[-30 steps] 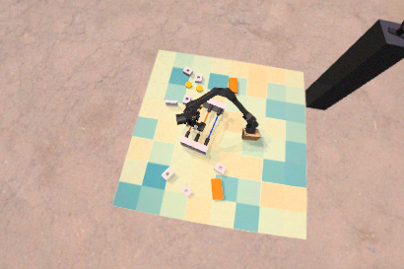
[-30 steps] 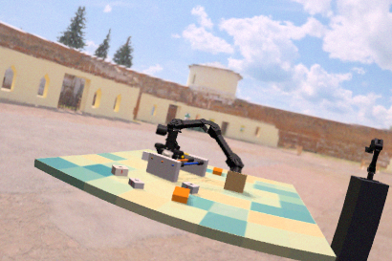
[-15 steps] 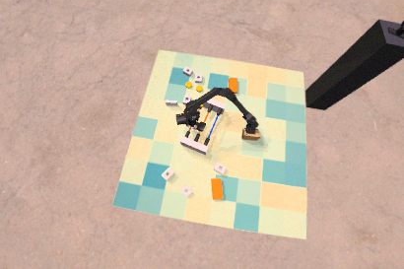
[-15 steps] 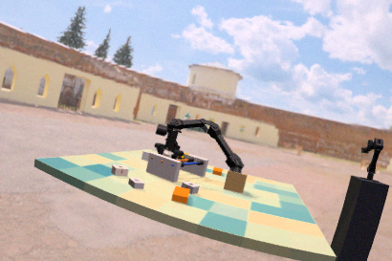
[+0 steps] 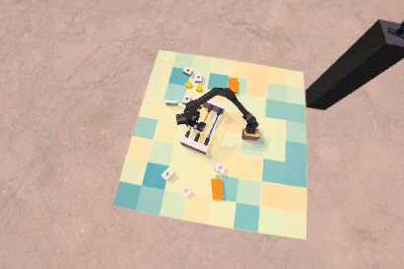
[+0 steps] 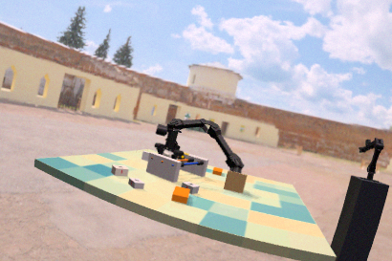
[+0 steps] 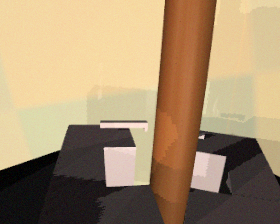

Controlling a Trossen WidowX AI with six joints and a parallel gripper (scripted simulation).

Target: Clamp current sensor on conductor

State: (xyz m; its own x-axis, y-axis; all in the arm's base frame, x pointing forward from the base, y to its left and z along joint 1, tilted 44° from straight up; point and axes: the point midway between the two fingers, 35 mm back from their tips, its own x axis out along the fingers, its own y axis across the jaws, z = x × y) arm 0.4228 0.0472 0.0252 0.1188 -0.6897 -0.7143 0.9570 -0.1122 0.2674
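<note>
The sensor [image 7: 78, 160] shows in the wrist view as two dark halves with pale inner faces. They stand either side of a brown conductor [image 7: 183, 75], with a gap still showing between them. My gripper [image 7: 146, 172] [image 5: 198, 125] [image 6: 168, 151] is shut on the sensor, one black finger at each outer side. In the top view it is over the rack of conductors, between the near end block [image 5: 193, 145] and the far end block [image 5: 216, 106]. A blue conductor [image 5: 213, 127] [image 6: 192, 163] runs to its right. The LOAD marker, the arrow and the latch cannot be made out.
Orange blocks [image 5: 233, 85] [image 5: 217, 189] lie beyond and in front of the rack. Pale square pieces [image 5: 168, 174] [image 5: 220, 168] and yellow discs [image 5: 188, 85] [image 5: 199, 89] lie around it. The arm's base stands on a brown block [image 5: 251, 135] [image 6: 235, 183] right of the rack.
</note>
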